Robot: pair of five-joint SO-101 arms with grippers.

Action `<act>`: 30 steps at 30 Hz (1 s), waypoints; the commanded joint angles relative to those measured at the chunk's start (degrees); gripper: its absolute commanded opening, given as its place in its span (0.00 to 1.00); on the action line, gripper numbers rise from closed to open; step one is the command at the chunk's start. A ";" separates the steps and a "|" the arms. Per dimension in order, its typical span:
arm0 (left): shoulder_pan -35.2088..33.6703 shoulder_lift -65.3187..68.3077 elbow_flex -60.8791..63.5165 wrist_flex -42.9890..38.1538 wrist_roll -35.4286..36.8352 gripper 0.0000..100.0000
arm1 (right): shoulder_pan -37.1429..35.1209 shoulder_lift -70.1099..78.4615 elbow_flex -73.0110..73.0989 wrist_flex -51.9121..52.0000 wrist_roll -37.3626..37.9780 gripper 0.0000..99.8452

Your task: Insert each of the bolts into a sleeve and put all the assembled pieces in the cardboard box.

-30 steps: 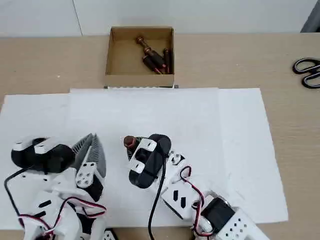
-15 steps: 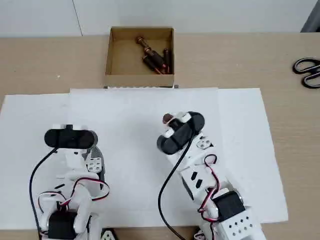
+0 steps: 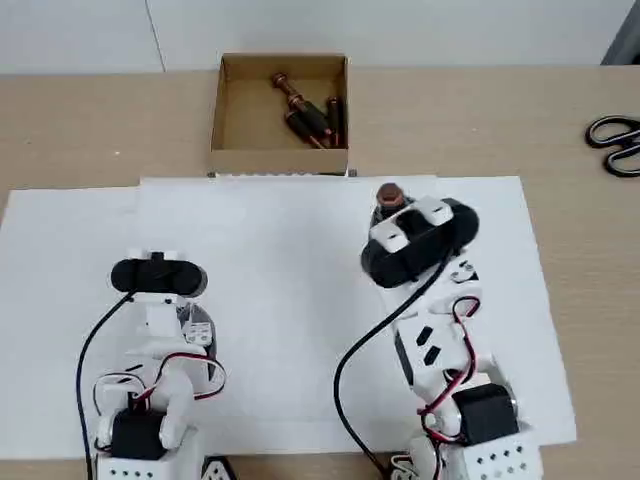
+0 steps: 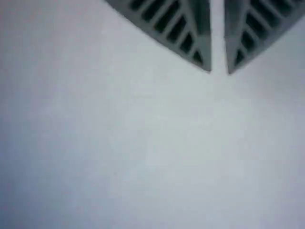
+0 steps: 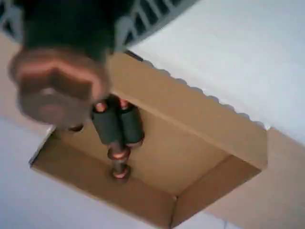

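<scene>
Jaws on the right gripper (image 3: 392, 212) are clenched on an assembled piece (image 3: 389, 194), a bolt in its sleeve. The copper-coloured bolt head (image 5: 56, 87) sticks out ahead of the wrist. Can't tell if the grip is on the sleeve alone or catches the bolt too. Left gripper (image 4: 218, 69): jaws nearly together with a thin slit, nothing between them, parked over the white paper (image 4: 119, 152) on the near left.

The held piece hangs over the far edge of the paper, just short of the cardboard box (image 3: 280, 160) and off toward its near-right corner. Inside the box, the finished pieces (image 3: 310, 115) lie bunched right of centre, and the left part of the floor (image 3: 245, 110) is bare.

Step in hand, likely: drop-off. To do it well:
- Carry the piece forward and a bit leftward, with its low end above the near wall (image 5: 190, 129). A clip there would probably shove the light box.
- Let go only once it is fully over the floor, and low, so it doesn't bounce.
- Aim beside the pile, not on it, since the round sleeves will likely roll.
- Keep the piece level so the bolt doesn't slide out.
</scene>
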 commanded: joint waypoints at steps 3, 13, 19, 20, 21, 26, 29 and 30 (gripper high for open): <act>0.35 -0.62 0.40 -1.41 -0.44 0.01 | 0.57 1.45 -8.35 0.13 0.35 0.00; -0.09 -0.62 0.40 -1.41 0.00 0.01 | 0.66 32.13 -41.14 0.22 -2.20 0.00; -0.09 -0.62 0.40 -1.41 -0.09 0.01 | 0.66 56.13 -60.48 0.22 -2.20 0.00; -0.09 -0.62 0.40 -1.41 -0.09 0.01 | 0.66 59.91 -63.56 0.22 -2.02 0.00; -0.09 -0.62 0.40 -1.41 -0.09 0.01 | 0.66 63.69 -66.55 0.22 -1.93 0.00; -0.09 -0.62 0.40 -1.41 -0.09 0.01 | 0.40 81.63 -79.65 -0.13 -1.67 0.00; -0.09 -0.62 0.40 -1.41 -0.09 0.01 | -0.57 92.00 -87.30 -0.75 2.02 0.00; -0.09 -0.62 0.40 -1.41 -0.09 0.01 | -1.01 95.34 -89.76 -1.54 3.43 0.00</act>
